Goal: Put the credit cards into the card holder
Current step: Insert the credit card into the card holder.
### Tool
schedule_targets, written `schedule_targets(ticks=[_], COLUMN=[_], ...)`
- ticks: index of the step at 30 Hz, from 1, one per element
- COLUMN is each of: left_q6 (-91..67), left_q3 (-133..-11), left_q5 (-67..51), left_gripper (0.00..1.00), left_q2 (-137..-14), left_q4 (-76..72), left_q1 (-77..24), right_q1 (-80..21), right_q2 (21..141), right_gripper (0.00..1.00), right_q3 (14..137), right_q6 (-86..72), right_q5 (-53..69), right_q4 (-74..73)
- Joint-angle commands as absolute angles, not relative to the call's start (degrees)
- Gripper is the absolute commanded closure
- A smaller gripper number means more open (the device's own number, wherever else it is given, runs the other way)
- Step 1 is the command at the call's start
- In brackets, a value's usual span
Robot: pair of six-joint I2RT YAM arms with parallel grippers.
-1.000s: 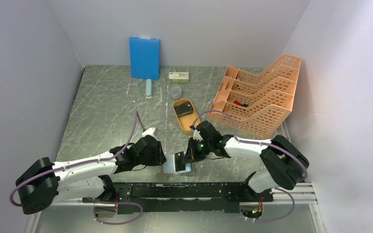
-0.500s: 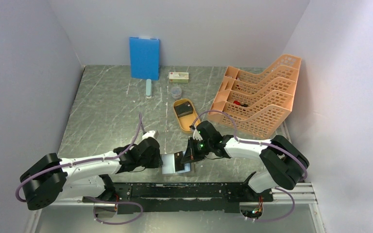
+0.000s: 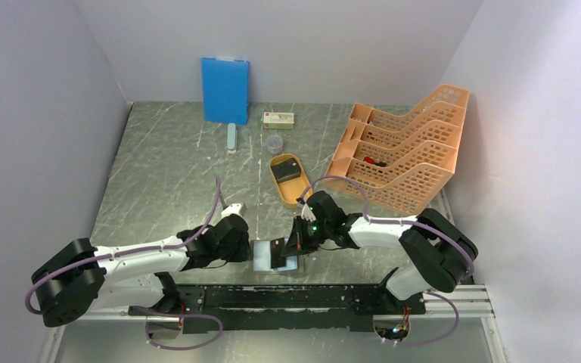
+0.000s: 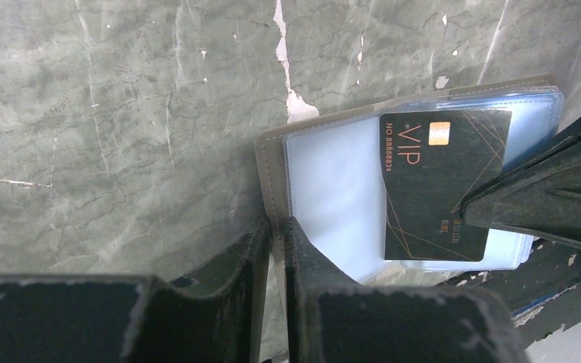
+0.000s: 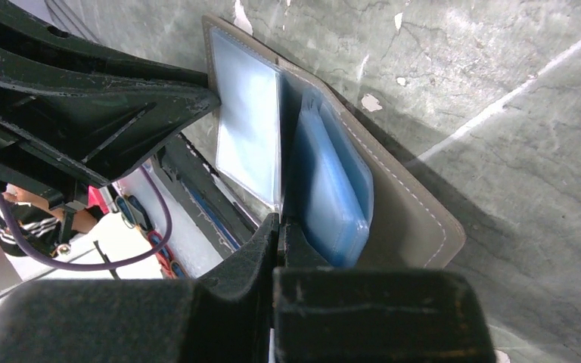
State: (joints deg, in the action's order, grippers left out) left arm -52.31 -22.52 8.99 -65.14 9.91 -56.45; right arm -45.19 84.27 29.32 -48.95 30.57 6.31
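Card holder (image 4: 272, 162) open, credit card (image 4: 439, 189) over it.
Grip: left fingers (image 4: 234, 257) pinch its cover edge; right fingers (image 4: 545, 197) pinch the card.

Dark marbled bench (image 3: 166, 174): blue board (image 3: 225, 89) stands at the back edge, a pale bar (image 3: 231, 138) just in front, small white-and-green box (image 3: 278, 119) and a clear cup (image 3: 274, 143) beside those. Orange oval tray (image 3: 290, 195) sits mid-bench, orange file rack (image 3: 401, 159) along the right edge, card holder (image 3: 263, 255) open at the near edge.

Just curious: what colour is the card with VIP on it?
Black card, orange-gold lettering; left wrist view.
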Motion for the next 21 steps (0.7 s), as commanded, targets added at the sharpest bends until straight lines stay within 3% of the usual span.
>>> schedule_targets(ticks=[1,21], left_q6=[-52.73,-53.26], left_q3=[-20.72,-20.11], left_q5=[9.39,10.04], left_gripper=[0.82,0.87], left_q2=[-65.46,-65.48], left_q4=[9.86,9.98], left_q1=[-56.55,-56.52], right_q1=[-45.36,-44.63], right_q2=[85.63,83.39], right_gripper=[1.0,1.0], right_q3=[28.1,25.93], right_q6=[-49.75,-47.43], right_q5=[30.81,30.65], right_q4=[8.26,2.81])
